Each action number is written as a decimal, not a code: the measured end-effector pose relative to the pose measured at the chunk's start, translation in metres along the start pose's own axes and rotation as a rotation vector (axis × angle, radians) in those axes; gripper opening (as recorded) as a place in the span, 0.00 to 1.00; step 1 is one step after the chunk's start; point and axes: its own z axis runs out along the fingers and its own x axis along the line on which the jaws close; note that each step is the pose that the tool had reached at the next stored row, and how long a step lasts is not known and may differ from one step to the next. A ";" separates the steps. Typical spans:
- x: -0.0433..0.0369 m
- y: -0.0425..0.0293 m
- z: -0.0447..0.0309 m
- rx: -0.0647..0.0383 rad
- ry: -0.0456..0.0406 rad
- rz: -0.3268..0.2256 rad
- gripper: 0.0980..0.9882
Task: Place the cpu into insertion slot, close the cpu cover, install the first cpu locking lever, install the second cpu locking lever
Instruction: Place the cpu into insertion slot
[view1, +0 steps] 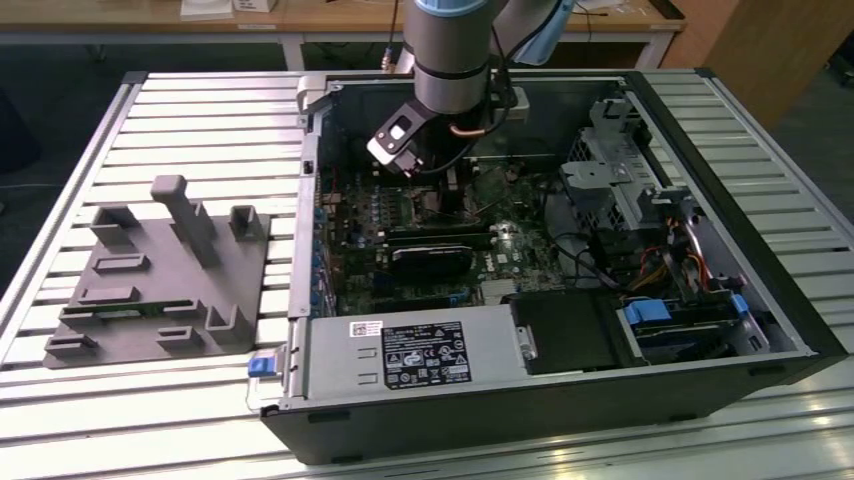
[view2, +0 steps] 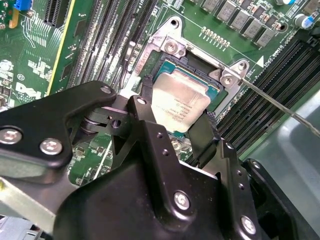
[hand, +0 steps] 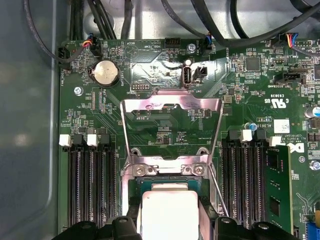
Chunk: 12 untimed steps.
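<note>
The cpu (view2: 181, 101) (hand: 169, 214), a silvery square chip, sits between my two black fingers (view2: 146, 107), directly over the insertion slot (view2: 215, 90) (hand: 165, 184) on the green board. My gripper (view2: 178, 104) (hand: 169, 205) is shut on the cpu's opposite edges. Whether the chip rests fully in the slot I cannot tell. The cpu cover (hand: 170, 104) stands swung open beyond the slot, hinged at the slot's edge. A thin locking lever (view2: 277, 104) (hand: 218, 190) sticks out free beside the slot. In the exterior view my gripper (view1: 430, 178) reaches down into the open computer case.
Rows of black memory slots (hand: 90, 185) flank the socket, with a green memory stick (hand: 277, 190) in one. Cables (hand: 125, 15) run along the case wall. The case walls (view1: 310, 200) enclose the board; a drive cage (view1: 614, 170) and a black card (view1: 430, 250) are nearby. A grey fixture (view1: 160, 270) lies outside.
</note>
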 end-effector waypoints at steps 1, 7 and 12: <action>0.0000 0.0000 0.0000 0.000 -0.0001 0.000 0.49; 0.0000 0.0000 0.0002 0.000 0.0001 0.000 0.49; 0.0000 0.0000 0.0003 0.000 0.0001 0.000 0.58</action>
